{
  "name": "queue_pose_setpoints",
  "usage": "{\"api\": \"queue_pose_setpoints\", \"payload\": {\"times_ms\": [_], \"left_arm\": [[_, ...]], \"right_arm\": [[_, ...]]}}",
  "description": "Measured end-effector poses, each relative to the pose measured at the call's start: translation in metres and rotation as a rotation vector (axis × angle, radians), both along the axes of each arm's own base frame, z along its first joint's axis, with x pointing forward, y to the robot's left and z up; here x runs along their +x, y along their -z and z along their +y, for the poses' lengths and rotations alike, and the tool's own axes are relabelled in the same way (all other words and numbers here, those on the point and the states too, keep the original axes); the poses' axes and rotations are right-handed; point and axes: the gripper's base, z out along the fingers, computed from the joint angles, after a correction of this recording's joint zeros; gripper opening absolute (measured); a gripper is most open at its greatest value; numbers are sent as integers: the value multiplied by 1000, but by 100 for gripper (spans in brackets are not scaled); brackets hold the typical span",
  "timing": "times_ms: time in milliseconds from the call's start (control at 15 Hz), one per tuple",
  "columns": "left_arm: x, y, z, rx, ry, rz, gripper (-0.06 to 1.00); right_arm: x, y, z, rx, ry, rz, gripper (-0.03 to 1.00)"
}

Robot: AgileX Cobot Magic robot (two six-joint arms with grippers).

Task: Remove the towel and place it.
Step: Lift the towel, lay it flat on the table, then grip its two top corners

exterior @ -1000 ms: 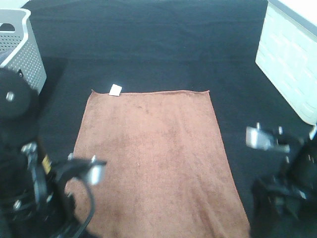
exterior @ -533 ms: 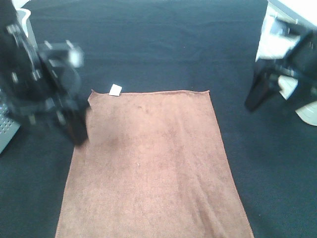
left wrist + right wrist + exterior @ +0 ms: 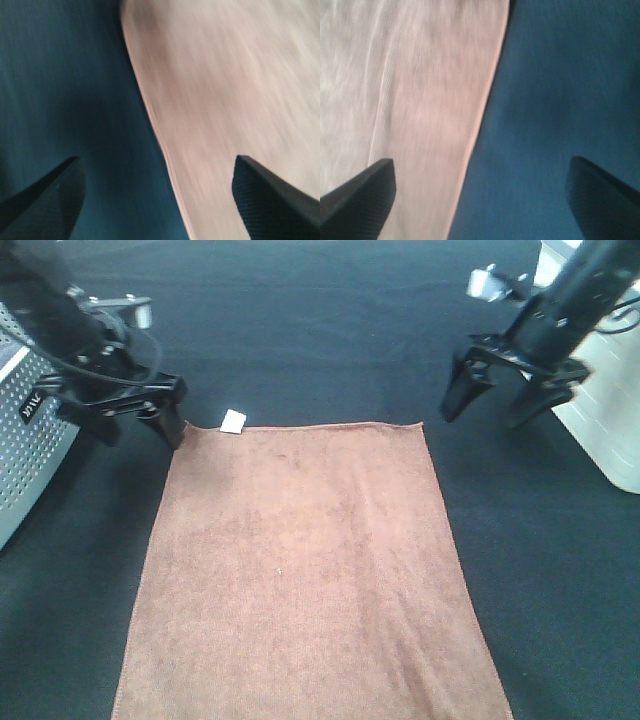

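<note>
Brown rectangular terry towel [image 3: 300, 570] lies flat on black table cloth [image 3: 320, 330]. I see left gripper [image 3: 141, 430] and right gripper [image 3: 484, 414] both spread, beside its far corners.

Right wrist camera. We log the right gripper [image 3: 480, 200] with its jaws spread wide and nothing held between them. Only the two dark, finely ribbed fingertips show. One fingertip [image 3: 357, 200] sits over the towel [image 3: 410, 100]; the other [image 3: 605, 197] sits over the black table cloth [image 3: 560, 90], which reads dark blue-green here. The towel's hem [image 3: 482, 115] runs as a straight, slightly raised line through the gap, closer to the towel-side finger. The towel looks pale pinkish brown, flat, with faint lengthwise streaks. The picture is blurred, so we cannot judge pile texture or whether either fingertip touches the fabric.
</note>
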Motion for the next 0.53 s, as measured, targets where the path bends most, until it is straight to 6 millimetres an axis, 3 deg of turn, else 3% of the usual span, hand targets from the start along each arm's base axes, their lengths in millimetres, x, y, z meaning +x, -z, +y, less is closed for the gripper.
{"api": "queue_pose_setpoints", "payload": {"times_ms": [267, 533], "left_arm": [[41, 28, -8, -2, 13, -3, 76], [54, 47, -11, 0, 24, 35, 76]], "right_arm": [[34, 35, 6, 45, 14, 9, 78], [51, 72, 10, 71, 45, 16, 77]]}}
